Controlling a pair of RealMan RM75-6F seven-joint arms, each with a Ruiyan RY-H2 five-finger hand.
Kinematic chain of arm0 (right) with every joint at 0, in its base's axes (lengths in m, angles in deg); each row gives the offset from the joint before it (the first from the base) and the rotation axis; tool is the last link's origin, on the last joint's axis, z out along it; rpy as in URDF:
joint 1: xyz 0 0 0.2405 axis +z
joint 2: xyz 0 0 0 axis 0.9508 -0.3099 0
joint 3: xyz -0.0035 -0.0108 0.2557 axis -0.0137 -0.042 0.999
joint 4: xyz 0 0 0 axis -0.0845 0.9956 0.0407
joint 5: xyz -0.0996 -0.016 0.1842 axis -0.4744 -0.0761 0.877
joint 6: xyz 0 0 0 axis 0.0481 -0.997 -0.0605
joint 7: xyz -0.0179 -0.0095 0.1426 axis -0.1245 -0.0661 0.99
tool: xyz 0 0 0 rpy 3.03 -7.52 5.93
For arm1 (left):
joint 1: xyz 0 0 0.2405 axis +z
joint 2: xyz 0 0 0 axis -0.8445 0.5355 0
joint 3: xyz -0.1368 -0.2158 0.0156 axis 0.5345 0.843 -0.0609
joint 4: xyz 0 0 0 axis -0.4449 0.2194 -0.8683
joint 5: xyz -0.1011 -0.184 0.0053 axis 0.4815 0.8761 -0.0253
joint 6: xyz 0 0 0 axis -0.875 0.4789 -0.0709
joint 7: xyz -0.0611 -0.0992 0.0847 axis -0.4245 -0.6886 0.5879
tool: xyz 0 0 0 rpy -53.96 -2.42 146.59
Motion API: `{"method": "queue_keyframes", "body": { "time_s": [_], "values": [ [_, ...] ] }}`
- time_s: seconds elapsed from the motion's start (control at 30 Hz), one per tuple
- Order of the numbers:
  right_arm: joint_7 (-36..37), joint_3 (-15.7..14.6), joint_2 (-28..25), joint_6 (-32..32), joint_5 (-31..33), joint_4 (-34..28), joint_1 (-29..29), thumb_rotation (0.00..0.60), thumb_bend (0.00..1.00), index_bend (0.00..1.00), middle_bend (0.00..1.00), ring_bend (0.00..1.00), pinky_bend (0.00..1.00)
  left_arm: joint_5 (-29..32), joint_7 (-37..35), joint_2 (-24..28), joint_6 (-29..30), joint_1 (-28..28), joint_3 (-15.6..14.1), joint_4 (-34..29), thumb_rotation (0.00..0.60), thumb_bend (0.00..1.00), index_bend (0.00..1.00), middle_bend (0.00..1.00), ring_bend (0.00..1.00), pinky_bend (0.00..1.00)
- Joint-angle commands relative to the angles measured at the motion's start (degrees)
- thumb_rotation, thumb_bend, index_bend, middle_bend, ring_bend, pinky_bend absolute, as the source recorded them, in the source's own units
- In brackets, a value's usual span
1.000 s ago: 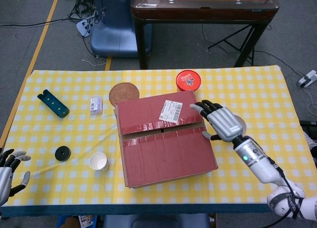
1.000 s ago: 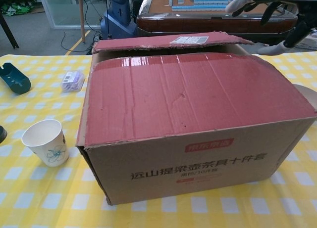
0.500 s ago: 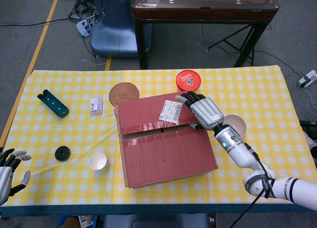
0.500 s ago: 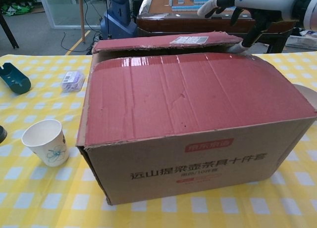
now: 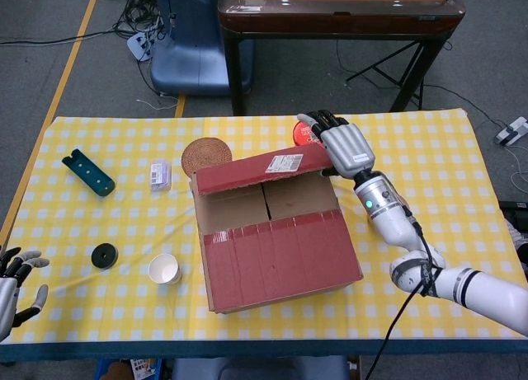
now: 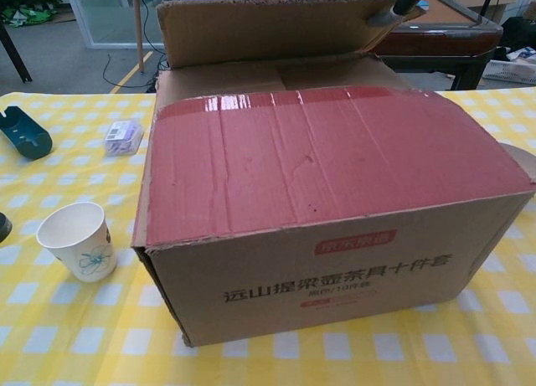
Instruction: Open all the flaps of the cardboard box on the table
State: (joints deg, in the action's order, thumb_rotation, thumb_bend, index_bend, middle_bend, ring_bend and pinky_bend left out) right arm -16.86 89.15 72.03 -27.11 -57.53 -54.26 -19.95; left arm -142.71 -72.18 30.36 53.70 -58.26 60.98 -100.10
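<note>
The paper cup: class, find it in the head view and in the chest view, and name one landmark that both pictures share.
Head view: the paper cup stands lower left of centre, on the checked cloth just left of the cardboard box.
Chest view: the paper cup stands at the left edge, beside the box's near left corner.
Shared landmark: the box's shut red flap, right of the cup in both.
</note>
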Motion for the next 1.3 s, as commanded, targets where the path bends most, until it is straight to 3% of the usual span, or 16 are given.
{"method": "queue_keyframes", "body": {
  "time_s": [0.03, 0.3, 0.77, 0.9, 1.1, 1.3],
  "values": [
    [0.4, 2.0, 1.5, 1.4, 3.4, 3.7, 2.7, 0.6, 0.23, 0.1, 0.12, 0.08, 0.23, 0.2, -0.1, 0.0, 0.0, 0.1, 0.0, 0.1, 0.6, 0.44, 0.42, 0.26, 0.13, 0.0],
    [1.5, 3.7, 2.1, 2.1, 7.5, 7.1, 5.1, 0.6, 0.23, 0.1, 0.12, 0.08, 0.23, 1.0, -0.4, 0.0, -0.1, 0.3, 0.1, 0.7, 0.6, 0.44, 0.42, 0.26, 0.13, 0.0],
    [-5.3, 3.8, 9.7, 2.1, 19.6, 23.2, 10.7, 0.6, 0.23, 0.1, 0.12, 0.08, 0.23, 1.2, -0.4, 0.1, 0.1, 0.6, 0.1, 0.9, 0.6, 0.44, 0.42, 0.26, 0.13, 0.0],
    [-6.9, 3.6, 11.7, 1.8, 21.5, 25.4, 11.4, 0.6, 0.23, 0.1, 0.12, 0.08, 0.23, 1.0, -0.4, 0.1, 0.2, 0.7, 0.0, 0.9, 0.6, 0.44, 0.42, 0.26, 0.13, 0.0],
    [-5.3, 2.1, 8.6, 0.5, 17.8, 19.0, 8.8, 0.6, 0.23, 0.1, 0.12, 0.08, 0.23, 0.2, -1.6, 1.0, 0.1, -0.1, 0.7, 1.5, 0.6, 0.44, 0.42, 0.26, 0.13, 0.0],
    [-5.3, -1.6, -1.0, -2.4, 13.1, 3.5, 2.2, 0.6, 0.24, 0.1, 0.13, 0.08, 0.23, -3.2, -9.3, 3.8, -1.7, -3.9, 2.9, 1.5, 0.6, 0.44, 0.41, 0.26, 0.13, 0.0]
  ]
}}
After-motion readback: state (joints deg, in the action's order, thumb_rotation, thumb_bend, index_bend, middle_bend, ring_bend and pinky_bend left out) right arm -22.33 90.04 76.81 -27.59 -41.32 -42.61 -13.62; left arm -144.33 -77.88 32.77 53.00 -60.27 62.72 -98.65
